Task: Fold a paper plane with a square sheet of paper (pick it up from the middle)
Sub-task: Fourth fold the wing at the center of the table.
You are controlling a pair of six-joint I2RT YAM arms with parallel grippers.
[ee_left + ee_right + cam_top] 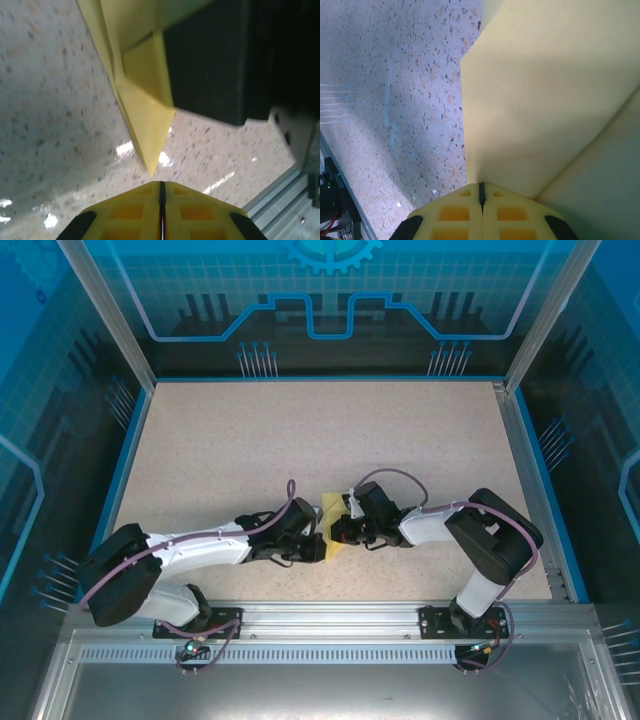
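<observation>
Left tool [161,192]: fingers slightly open, just a thin dark seam between the yellow pads [200,212]. Nothing in the pinch as far as I can see.

Right tool [481,192]: closed, and pinching the folded yellow paper [545,100]. In my right wrist view the sheet runs straight up out of the seam and spreads across the upper right of the frame. One straight edge climbs from the fingertips toward top centre, and a second layer shows at lower right.

Left wrist view: the paper comes down from the top of the frame as a layered, creased shape that narrows to a sharp tip at centre. The tip ends just above the left fingertips. It looks like a small gap, but I can't say for sure they're apart. A fold flap overlaps the main layer near upper centre. A black block [215,60] sits upper right, hard against the paper, and I can't tell which part it is. An aluminium rail [280,195] is in the lower right corner.

Top view: both arms reach inward and meet at lower centre of the frame. The tools sit nose to nose with the paper between them, close to the bottom edge of the speckled table [300,440]. I can't tell whether the paper touches the table.
</observation>
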